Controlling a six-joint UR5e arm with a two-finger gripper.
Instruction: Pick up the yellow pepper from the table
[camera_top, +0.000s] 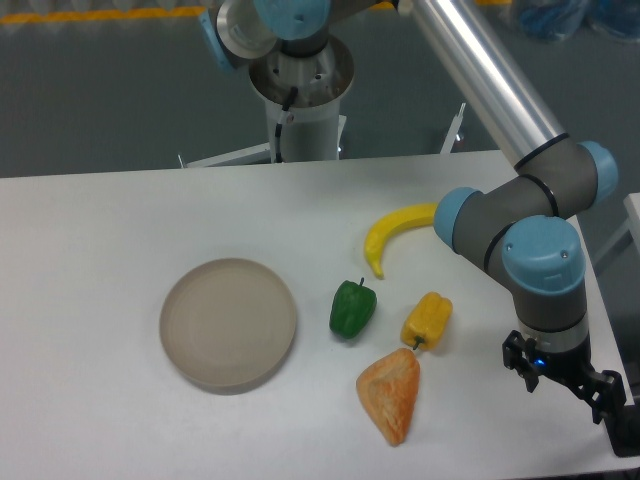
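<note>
A grey floor lies behind the large flat white table (100, 300) with its matte top. Near its right edge hangs the arm's black two-finger gripper (560, 385), holding nothing; how far its jaws are parted I cannot tell from here. The small lobed yellow-orange bell pepper (427, 320) lies well apart to the gripper's left in view, tilted, stem end lowest, beside a wedge of orange-tan bread (391, 396), with a green pepper (352, 308) beyond it.

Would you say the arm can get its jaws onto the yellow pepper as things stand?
Probably yes. The yellow pepper lies uncovered on the table, with the gripper off to its side. The bread piece sits close in front, and the green pepper beside it, so clearance is tight.
</note>
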